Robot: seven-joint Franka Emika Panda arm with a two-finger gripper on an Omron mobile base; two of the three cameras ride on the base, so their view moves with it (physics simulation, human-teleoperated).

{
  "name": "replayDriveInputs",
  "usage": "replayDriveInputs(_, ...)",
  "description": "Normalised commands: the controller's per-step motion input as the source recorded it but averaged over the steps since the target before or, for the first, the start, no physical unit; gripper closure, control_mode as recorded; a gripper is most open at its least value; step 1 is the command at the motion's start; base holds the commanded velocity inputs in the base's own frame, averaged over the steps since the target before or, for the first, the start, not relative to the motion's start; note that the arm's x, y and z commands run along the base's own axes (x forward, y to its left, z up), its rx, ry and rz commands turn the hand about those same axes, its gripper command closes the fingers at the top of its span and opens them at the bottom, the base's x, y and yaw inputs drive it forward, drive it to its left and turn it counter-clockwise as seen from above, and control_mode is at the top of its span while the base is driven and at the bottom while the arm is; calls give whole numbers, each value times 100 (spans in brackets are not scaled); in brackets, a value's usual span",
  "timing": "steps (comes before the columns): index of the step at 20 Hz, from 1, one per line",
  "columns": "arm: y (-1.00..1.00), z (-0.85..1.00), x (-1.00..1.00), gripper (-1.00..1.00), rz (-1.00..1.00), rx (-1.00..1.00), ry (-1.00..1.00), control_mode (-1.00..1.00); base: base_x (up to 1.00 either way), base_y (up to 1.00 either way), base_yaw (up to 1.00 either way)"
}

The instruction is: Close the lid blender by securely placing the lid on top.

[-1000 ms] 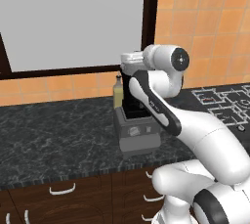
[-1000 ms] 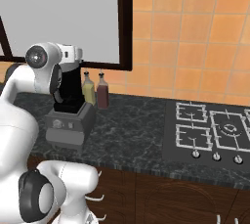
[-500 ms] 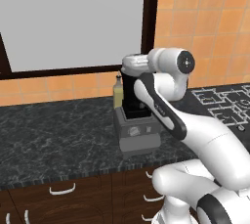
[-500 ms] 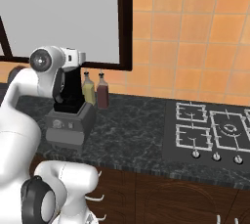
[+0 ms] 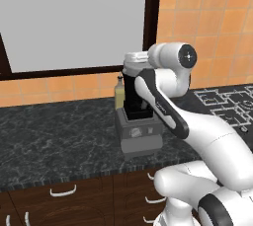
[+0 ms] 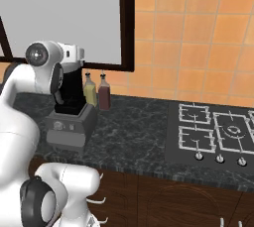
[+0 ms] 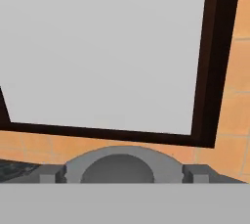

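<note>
Looking across the counter from the left, I see the blender standing by the far wall, the lid between my gripper fingers, held narrowly above the jar; two bottles stand just behind it, the hob far right.

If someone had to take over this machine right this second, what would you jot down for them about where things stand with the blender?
Gripper: holding the lid between its two fingers, up at the top of the blender jar.
Blender: on the dark counter below the window, two bottles just behind it.
Done: lid carried to the jar's top.
Left: whether it is seated cannot be told from here; press it down firmly, open the fingers, back away.
</note>
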Motion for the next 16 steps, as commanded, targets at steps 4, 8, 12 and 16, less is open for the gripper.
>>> replayDriveInputs(4,-2,85,0,-100,-2,0,0,-100,0,0,0)
replayDriveInputs(8,-31,36,-40,-100,-4,0,1,-100,0,0,0)
replayDriveInputs(12,-72,-4,-90,-100,-11,4,4,-100,0,0,0)
replayDriveInputs(16,-90,-42,-100,-100,-19,9,0,-100,0,0,0)
